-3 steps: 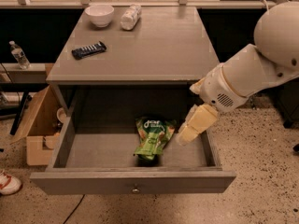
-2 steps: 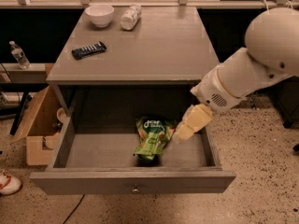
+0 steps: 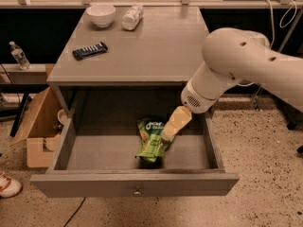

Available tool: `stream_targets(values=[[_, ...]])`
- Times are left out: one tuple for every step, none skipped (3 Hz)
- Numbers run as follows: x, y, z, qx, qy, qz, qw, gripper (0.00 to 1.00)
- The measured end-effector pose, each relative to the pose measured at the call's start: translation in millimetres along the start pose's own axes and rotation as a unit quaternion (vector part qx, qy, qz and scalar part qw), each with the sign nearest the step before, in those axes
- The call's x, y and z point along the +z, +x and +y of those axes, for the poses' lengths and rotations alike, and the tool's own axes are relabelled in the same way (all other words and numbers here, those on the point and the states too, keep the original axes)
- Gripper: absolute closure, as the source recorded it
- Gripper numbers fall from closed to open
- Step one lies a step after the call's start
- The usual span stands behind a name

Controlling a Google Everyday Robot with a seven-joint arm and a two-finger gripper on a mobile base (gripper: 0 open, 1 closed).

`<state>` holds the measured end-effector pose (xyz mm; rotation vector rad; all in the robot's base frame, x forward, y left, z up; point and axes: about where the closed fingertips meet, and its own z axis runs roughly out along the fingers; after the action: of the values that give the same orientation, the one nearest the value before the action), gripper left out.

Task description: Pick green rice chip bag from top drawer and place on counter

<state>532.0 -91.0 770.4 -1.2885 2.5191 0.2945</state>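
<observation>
Down inside the pulled-out top drawer (image 3: 137, 183), the green rice chip bag (image 3: 150, 143) lies flat on the drawer floor, a little right of centre, with its long side running from the back towards the front panel. The gripper (image 3: 168, 134) is lowered into the drawer at the bag's right edge. Its pale yellow tip touches or overlaps the upper right part of the foil. Whether it is clenched on the bag or released cannot be told from this angle. The white arm (image 3: 227, 65) reaches in from the right, passing over the desk's front right corner.

On the desk (image 3: 156, 46) above, a white bowl (image 3: 101, 14) stands near the back left corner. A white bottle (image 3: 132, 16) lies on its side just to the right of the bowl. A dark bar wrapper (image 3: 90, 50) lies flat near the left edge, about halfway along it. The drawer front carries a small round knob (image 3: 137, 191) at its centre.

An open cardboard box (image 3: 38, 126) sits on the floor left of the drawer.
</observation>
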Motion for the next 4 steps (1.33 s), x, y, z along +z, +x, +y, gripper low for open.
stream_targets(values=[[26.8,-4.6,-2.3,0.055,0.003,0.044,0.9975,0.00],[55.7,-7.2,2.4,0.114,0.006,0.085,0.9898,0.00],[87.4,-12.3,9.8,0.168,0.002,0.117,0.9787,0.00],[107.6,-16.3,13.9,0.192,-0.004,0.134,0.9722,0.00]])
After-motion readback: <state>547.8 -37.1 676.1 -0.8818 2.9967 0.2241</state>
